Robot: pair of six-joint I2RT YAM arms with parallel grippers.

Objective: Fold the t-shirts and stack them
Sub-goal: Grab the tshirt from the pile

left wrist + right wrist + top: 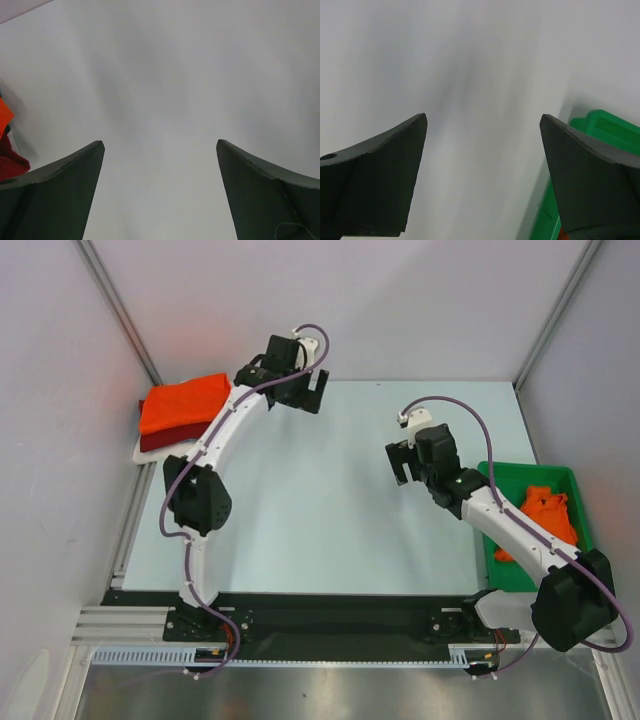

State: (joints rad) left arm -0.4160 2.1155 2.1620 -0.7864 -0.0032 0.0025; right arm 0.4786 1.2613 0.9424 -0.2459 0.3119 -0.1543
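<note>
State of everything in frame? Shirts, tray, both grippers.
top orange t-shirt: folded, atop stack
dark red t-shirt: folded, beneath it
white t-shirt: stack bottom, edge visible
green tray: holds one shirt
loose orange t-shirt: crumpled in it
left gripper: open, empty
right gripper: open, empty

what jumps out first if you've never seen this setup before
The brightest thing is the folded orange t-shirt at the table's far left corner, lying on a dark red t-shirt. Next comes the green tray at the near right, with a crumpled orange t-shirt inside. The left claw and right claw both hang open over the pale tabletop, holding nothing.
</note>
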